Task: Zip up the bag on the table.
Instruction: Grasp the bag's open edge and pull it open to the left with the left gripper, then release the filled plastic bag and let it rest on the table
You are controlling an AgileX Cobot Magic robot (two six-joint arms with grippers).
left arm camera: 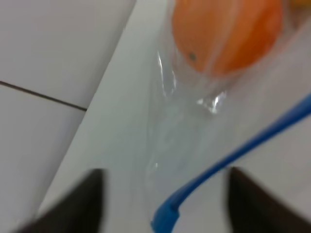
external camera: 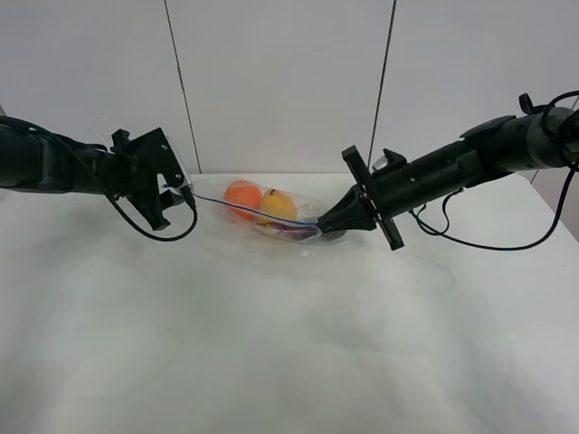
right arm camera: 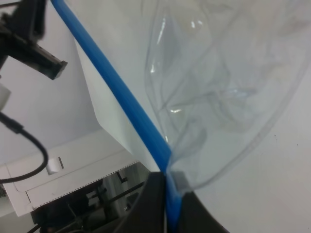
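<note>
Exterior high: I've got the bag [external camera: 271,210] lying on the table [external camera: 271,344], with the orange fruit [external camera: 242,193] and yellow fruit [external camera: 278,205] inside.
Left arm: comes in roughly level toward the bag's left end, and the left gripper [external camera: 184,193] sits right at that end.
Left grip: on the wrist cam my fingers [left arm camera: 82,204] are spread apart. The blue seal strip [left arm camera: 233,150] runs loose between them, not pinched.
Right arm: slants down to the bag's right end.
Right grip: right gripper [external camera: 327,223] is clamped tight on the blue seal strip there.
</note>
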